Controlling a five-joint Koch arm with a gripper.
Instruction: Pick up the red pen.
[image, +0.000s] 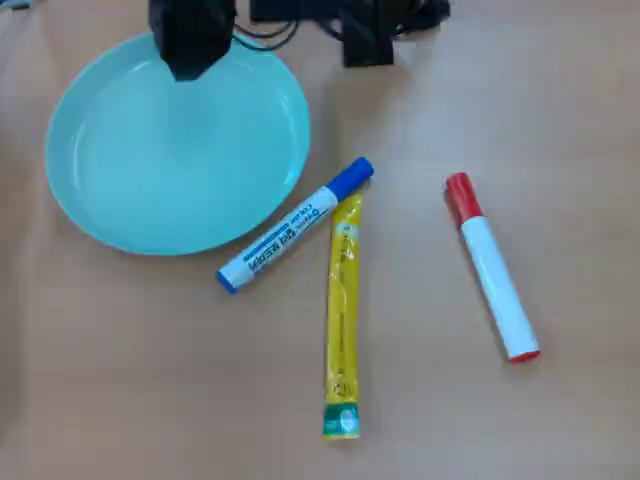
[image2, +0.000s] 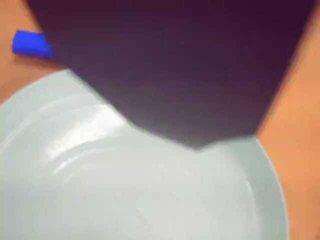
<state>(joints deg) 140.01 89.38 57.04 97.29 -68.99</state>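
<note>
On the right of the overhead view, the thick white-barrelled red pen (image: 491, 266) lies flat on the wooden worktop (image: 480, 420), its long axis near vertical: red cap toward top-left, small red end toward bottom-right. It sits well apart from the black pincer (image: 190, 62) hovering over the round turquoise plate (image: 110, 215); I cannot tell whether the pincer is released or clenched.
</note>
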